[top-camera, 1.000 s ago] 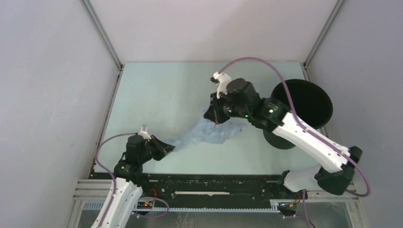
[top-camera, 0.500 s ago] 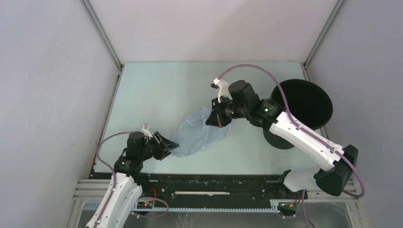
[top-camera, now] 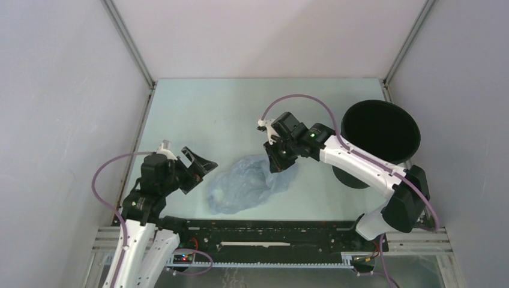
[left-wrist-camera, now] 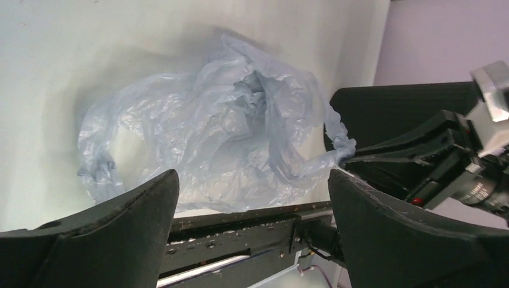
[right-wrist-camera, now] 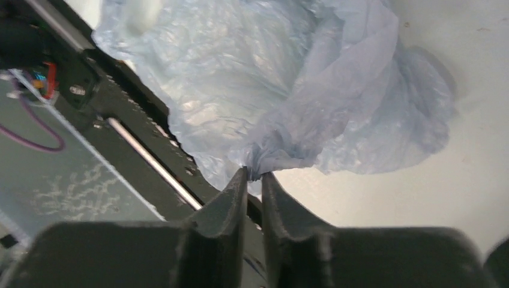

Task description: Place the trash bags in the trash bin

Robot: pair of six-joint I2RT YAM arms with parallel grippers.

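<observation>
The trash bag [top-camera: 243, 183] lies crumpled in a heap on the table near the front edge; it shows filmy and pale blue in the left wrist view [left-wrist-camera: 210, 132] and the right wrist view [right-wrist-camera: 270, 78]. My left gripper [top-camera: 201, 171] stands wide open just left of the bag, with nothing between its jaws [left-wrist-camera: 252, 175]. My right gripper [top-camera: 281, 163] is at the bag's right upper corner, its fingertips nearly together with a twisted strand of the bag pinched between them [right-wrist-camera: 253, 174]. The black trash bin [top-camera: 415, 138] stands at the far right.
The black front rail [top-camera: 270, 231] of the table runs just below the bag. The cell's grey walls [top-camera: 60, 120] close in the left, back and right sides. The right arm's white link [top-camera: 360, 165] crosses in front of the bin.
My left gripper let go of the bag, opened wide and drew back to the left. The right gripper came down and nearer with its corner. The stretched bag collapsed into a heap.
</observation>
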